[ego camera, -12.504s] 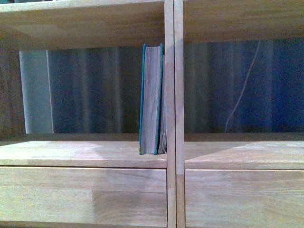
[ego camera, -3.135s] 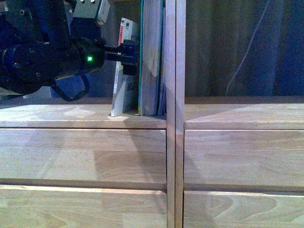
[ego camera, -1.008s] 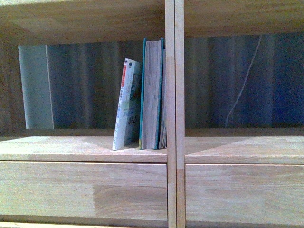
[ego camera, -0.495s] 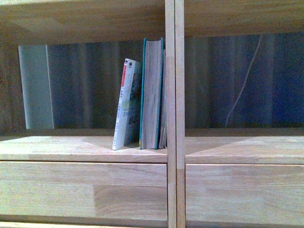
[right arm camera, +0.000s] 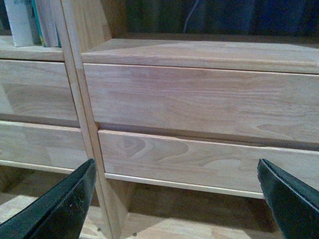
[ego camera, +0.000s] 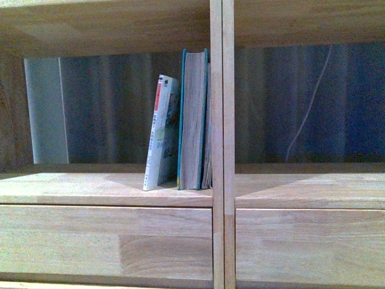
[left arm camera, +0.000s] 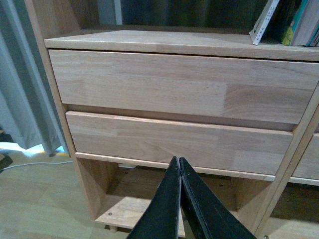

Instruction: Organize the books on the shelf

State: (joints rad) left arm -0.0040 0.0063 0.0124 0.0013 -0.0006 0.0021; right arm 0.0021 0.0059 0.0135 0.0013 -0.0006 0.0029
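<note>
Up on the flat board of the pale natural-wood bookcase, left column, hard by the central upright: thin white paperback with red-topped spine, tilted, top edge resting against the taller thick teal-covered book with greyish page edges, foot kicked out to the left. Teal book upright, snug beside the divider. Long axes of both near vertical, the paperback's leaning a little rightward at the top.

Below board level, facing the plain drawer fronts: left pincer, black fingers pressed together, nothing held. Lower again, before the right column: right pincer, fingers spread wide, empty.

Both books above each pincer and well apart from either. Seen from the left wrist, just in at the board's far end; from the right wrist, only a corner beyond the upright. Left arm judged nearer, same column as the books. Likely remaining: straightening the paperback, by a reach upward and toward the divider, then a push on the foot of the spine.
</note>
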